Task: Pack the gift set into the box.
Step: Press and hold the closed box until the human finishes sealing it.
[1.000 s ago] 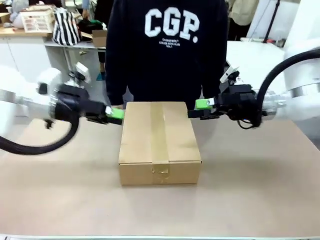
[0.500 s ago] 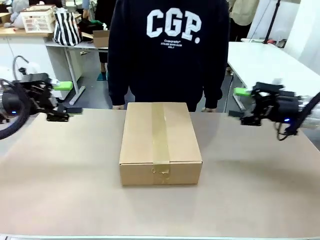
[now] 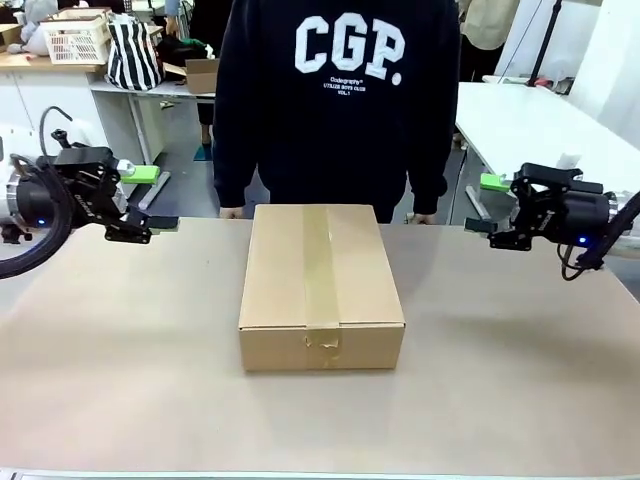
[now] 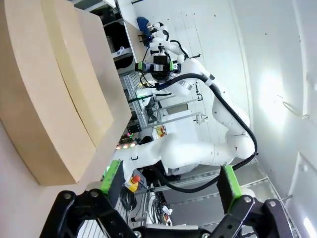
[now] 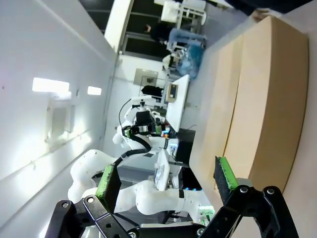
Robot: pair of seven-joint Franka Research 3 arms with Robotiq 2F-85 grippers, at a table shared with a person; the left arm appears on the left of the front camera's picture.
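Note:
The box (image 3: 320, 280) stands in the middle of the table with its flaps down and a brown tape strip along its top. The gift set is not in view. My left gripper (image 3: 148, 198) hovers open near the table's left edge, well clear of the box. Off to the right, my right gripper (image 3: 484, 205) is also open and apart from it. The left wrist view has the box (image 4: 49, 89) at upper left beyond the empty left gripper (image 4: 170, 178). From the right wrist, the box (image 5: 262, 99) lies ahead of the empty right gripper (image 5: 166, 179).
A person in a dark sweatshirt (image 3: 335, 100) stands at the far edge right behind the box, hands (image 3: 232, 212) low by the table. A white table (image 3: 520, 120) is at the back right; a striped bag (image 3: 132, 55) and a basket (image 3: 75, 40) sit at the back left.
Both grippers were at the box's far corners a second ago. They have pulled outward to the table's left and right sides. The box has not moved.

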